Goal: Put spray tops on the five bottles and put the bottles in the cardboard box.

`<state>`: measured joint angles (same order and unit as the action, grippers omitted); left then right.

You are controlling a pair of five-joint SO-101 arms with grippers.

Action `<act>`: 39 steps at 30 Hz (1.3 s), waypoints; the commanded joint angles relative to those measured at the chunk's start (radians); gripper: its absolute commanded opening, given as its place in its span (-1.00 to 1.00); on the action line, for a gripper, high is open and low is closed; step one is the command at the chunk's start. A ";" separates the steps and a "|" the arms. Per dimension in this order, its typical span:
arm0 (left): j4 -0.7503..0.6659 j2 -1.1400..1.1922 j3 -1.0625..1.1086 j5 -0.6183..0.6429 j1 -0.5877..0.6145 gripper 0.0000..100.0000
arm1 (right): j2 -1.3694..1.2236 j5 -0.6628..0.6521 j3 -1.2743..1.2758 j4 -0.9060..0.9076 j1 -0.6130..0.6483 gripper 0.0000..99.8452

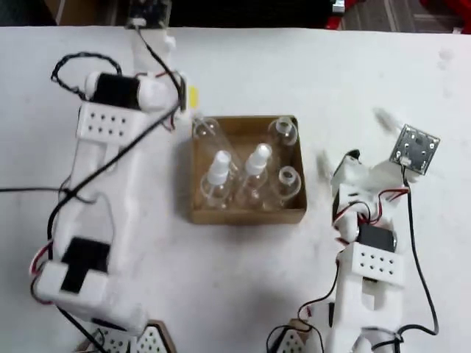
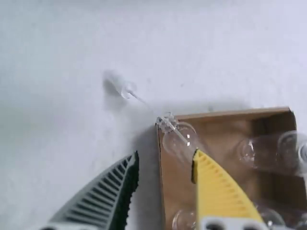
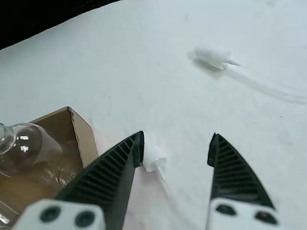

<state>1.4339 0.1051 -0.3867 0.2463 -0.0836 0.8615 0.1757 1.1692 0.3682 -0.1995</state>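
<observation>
The cardboard box holds five clear bottles. Two stand with white spray tops on them, and three are bare-necked. My left gripper is open above the box's far left corner, where a bare bottle leans with its neck outward. A loose spray top lies on the table just outside, its thin tube reaching that bottle's neck. My right gripper is open low over the table right of the box. A small spray top lies beside one fingertip, and another spray top lies farther off.
The white table stretches in front of the box. Both arm bases stand at the near edge with cables trailing. The table's far edge meets a dark floor.
</observation>
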 commanded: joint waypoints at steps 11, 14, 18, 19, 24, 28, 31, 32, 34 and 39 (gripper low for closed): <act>0.014 0.438 -0.282 0.374 -0.008 -0.65 | 0.018 0.002 0.002 -0.044 -0.001 -0.61; 0.014 0.464 -0.282 0.419 -0.012 -0.65 | 0.018 0.002 0.002 -0.044 -0.001 -0.61; -0.023 0.476 -0.279 0.463 -0.015 -0.65 | 0.018 0.002 0.002 -0.044 0.002 -0.61; -0.048 0.481 -0.276 0.471 -0.015 -0.65 | 0.018 0.002 0.002 -0.044 0.008 -0.61; -0.095 0.532 -0.282 0.477 -0.016 -0.65 | 0.018 0.002 0.003 -0.038 0.024 -0.61; -0.137 0.564 -0.282 0.477 -0.024 -0.65 | 0.019 0.002 0.003 -0.038 0.025 -0.61; -0.157 0.570 -0.282 0.479 -0.025 -0.65 | 0.019 0.002 0.003 -0.038 0.025 -0.61; -0.157 0.570 -0.282 0.479 -0.025 -0.65 | 0.019 0.002 0.003 -0.038 0.025 -0.61; -0.157 0.570 -0.282 0.479 -0.025 -0.65 | 0.019 0.002 0.003 -0.038 0.025 -0.61; -0.155 0.570 -0.282 0.480 -0.048 -0.65 | 0.019 0.002 0.003 -0.041 0.025 -0.61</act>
<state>1.2958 0.6836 -0.6183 0.7096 -0.0990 0.8600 0.1757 1.1784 0.3498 -0.1841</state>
